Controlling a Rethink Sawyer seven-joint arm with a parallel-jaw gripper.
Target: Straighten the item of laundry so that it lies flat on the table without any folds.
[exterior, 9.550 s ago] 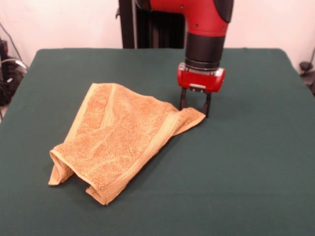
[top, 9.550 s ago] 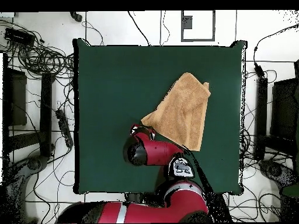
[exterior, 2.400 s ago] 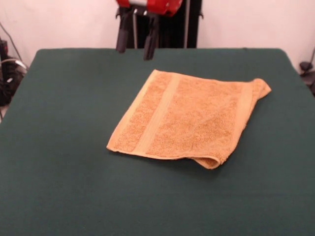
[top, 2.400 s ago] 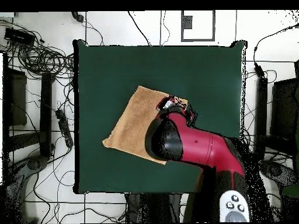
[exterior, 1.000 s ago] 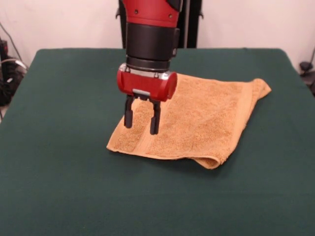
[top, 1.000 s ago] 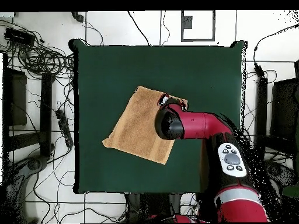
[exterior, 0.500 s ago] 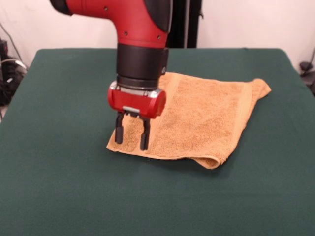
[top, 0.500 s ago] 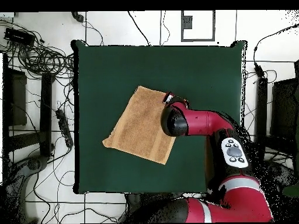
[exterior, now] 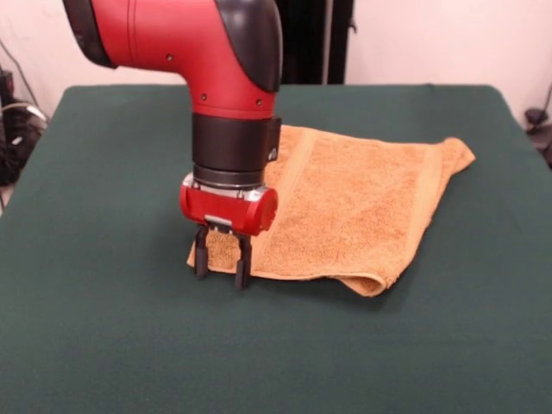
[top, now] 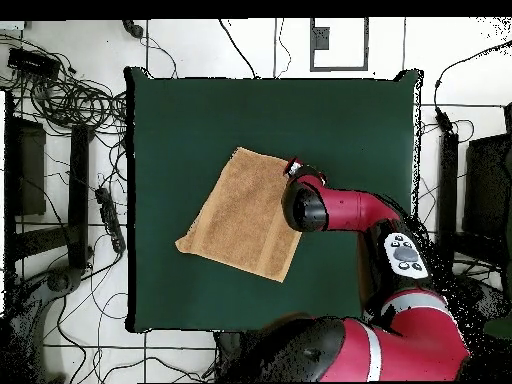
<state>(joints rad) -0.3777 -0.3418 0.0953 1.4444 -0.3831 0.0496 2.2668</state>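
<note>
The claw point(exterior: 221, 266), fingers spread, straddles the near corner of the mostly flat towel point(exterior: 354, 207), seemingly ready to pinch and unfold it across the bench point(exterior: 103, 345).

Your orange-tan towel point(exterior: 345, 207) lies mid-counter point(exterior: 414, 354), mostly flat. Its near right corner is folded under. You see a woven band near its right edge.
</note>
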